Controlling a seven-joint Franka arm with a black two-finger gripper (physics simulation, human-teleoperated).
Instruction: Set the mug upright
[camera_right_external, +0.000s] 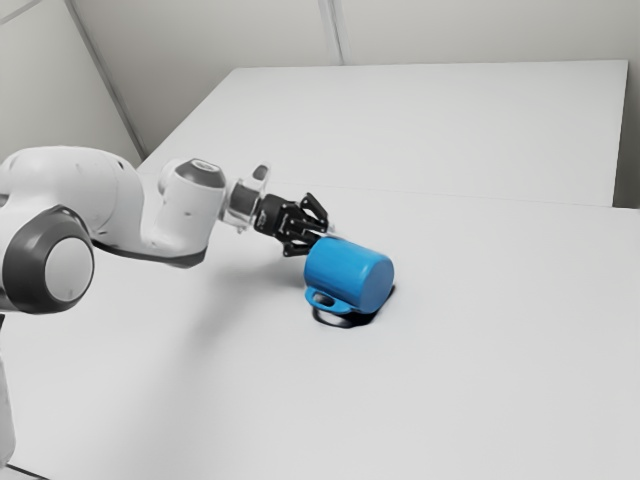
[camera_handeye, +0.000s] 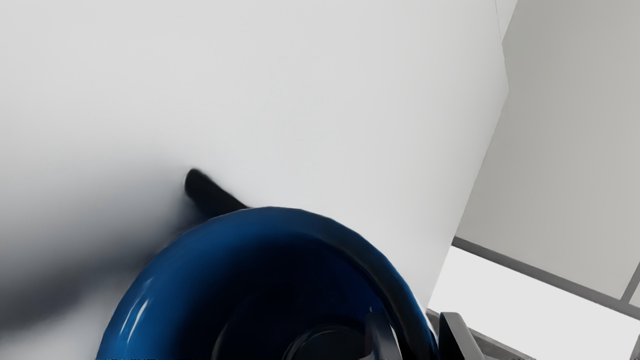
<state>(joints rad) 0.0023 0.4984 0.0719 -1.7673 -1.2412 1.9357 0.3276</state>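
Exterior view, left to right: one arm (camera_right_external: 185, 215); one gripper (camera_right_external: 325, 235), clamped on the mug's wall, one finger (camera_handeye: 381, 332) inside, one outside; one blue mug (camera_right_external: 350, 272), one handle (camera_right_external: 311, 297), lying sideways over one table (camera_right_external: 480, 360).

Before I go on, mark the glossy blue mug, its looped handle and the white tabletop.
Glossy blue mug (camera_right_external: 345, 270): exterior view, side wall.
Looped blue handle (camera_right_external: 342, 307): exterior view, end nearer base.
White tabletop (camera_handeye: 310, 110): wrist view, bare surface.

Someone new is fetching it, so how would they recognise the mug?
At the white table, follow the arm to its black gripper. There the mug is tipped sideways, mouth toward the gripper, its glossy blue setting it apart from both.
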